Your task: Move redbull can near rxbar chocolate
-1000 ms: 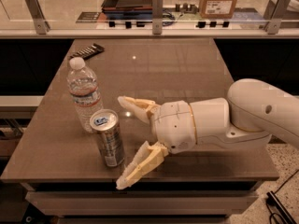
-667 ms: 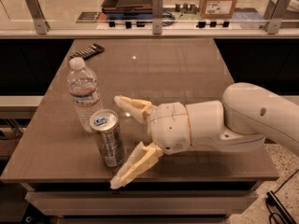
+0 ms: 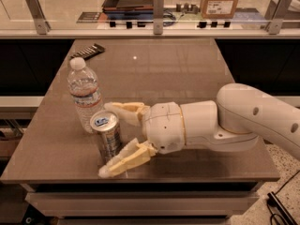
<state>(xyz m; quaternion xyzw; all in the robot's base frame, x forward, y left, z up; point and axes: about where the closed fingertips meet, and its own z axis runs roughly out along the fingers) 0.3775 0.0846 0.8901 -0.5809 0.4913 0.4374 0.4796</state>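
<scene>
The redbull can point(image 3: 108, 136) stands upright near the table's front left, silver with a blue mark on its top. My gripper point(image 3: 110, 138) reaches in from the right with its fingers open, one finger point(image 3: 123, 108) behind the can and the other finger point(image 3: 123, 161) in front of it. The can sits between them. The rxbar chocolate point(image 3: 87, 51) lies flat at the table's far left corner, dark with pale stripes, far from the can.
A clear plastic water bottle point(image 3: 84, 94) stands upright just behind and left of the can, close to my far finger. The brown table point(image 3: 178, 74) ends just in front of the can. A counter with a rail, a tray and a cardboard box point(image 3: 221, 0) lies behind.
My gripper has moved left towards the can, so that its open fingers now lie on either side of it. The can, bottle and bar have not moved.
</scene>
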